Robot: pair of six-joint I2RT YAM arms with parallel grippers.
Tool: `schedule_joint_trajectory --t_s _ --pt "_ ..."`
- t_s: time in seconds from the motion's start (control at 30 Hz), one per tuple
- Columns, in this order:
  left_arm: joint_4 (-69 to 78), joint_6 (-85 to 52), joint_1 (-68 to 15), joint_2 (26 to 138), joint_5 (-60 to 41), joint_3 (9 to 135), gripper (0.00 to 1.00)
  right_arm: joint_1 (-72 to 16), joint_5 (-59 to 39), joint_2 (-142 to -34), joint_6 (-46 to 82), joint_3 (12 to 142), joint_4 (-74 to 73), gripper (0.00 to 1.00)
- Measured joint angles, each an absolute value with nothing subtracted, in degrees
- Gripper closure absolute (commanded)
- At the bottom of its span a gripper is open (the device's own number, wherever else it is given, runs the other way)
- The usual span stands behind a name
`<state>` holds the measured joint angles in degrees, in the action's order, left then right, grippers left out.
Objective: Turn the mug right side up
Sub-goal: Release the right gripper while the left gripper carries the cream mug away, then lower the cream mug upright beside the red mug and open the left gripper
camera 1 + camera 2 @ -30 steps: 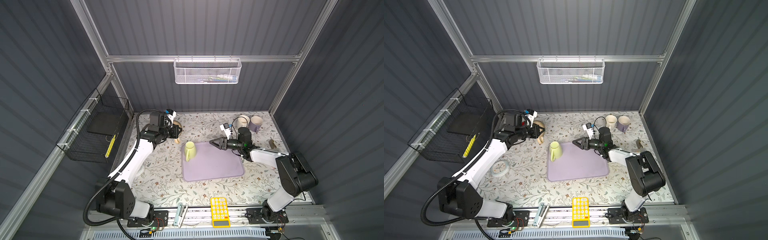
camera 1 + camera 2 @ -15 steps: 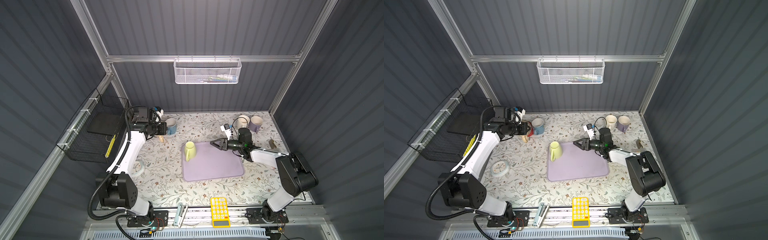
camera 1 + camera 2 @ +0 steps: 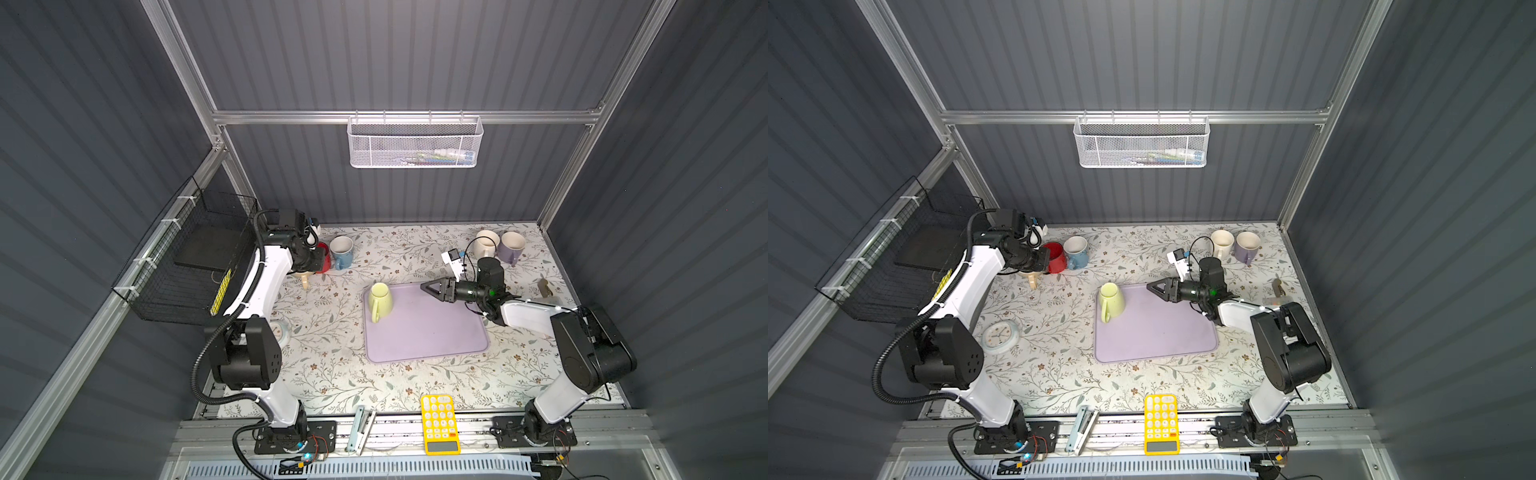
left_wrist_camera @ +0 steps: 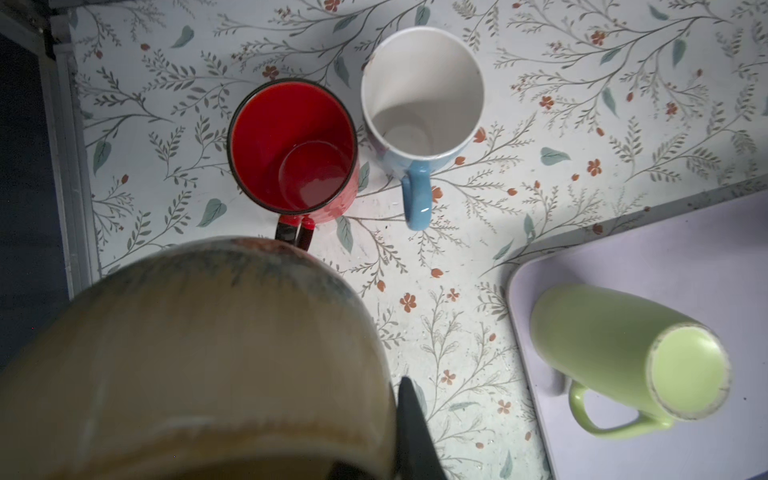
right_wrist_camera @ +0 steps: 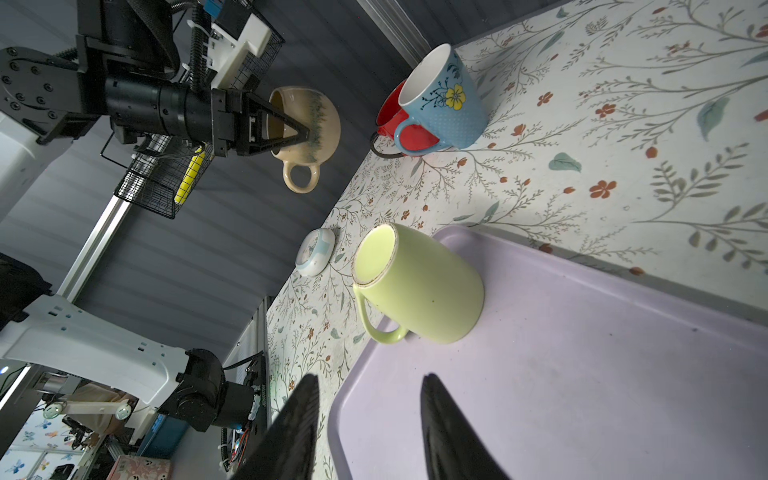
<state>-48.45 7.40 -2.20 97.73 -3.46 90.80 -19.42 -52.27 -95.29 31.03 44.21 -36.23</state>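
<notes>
Right wrist view: left gripper [image 5: 305, 134] pinching rim wall of tan mug [image 5: 324, 120], mug held above table, tipped on side, handle hanging down, near red mug [image 5: 388, 114]. Green mug [image 5: 419, 286] upside down on purple tray [image 5: 582, 374]. Right gripper [image 5: 370, 378] spread, empty, apart from green mug.
</notes>
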Motion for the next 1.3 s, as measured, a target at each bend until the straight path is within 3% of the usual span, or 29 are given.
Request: schedule_joint_trajectory --t_s 0.4,0.9,1.3 --pt "-44.86 5.93 4.49 99.18 -4.14 88.77 1.0 -19.33 -52.49 -95.31 31.48 43.53 -36.84 0.58" --pt "-39.07 4.25 6.39 109.93 -10.76 86.78 1.0 -18.68 -52.64 -95.31 31.46 43.53 -36.8 0.58" --pt "-36.25 3.42 6.48 110.8 -14.31 86.78 1.0 -18.46 -52.56 -95.31 31.46 43.13 -36.71 0.58"
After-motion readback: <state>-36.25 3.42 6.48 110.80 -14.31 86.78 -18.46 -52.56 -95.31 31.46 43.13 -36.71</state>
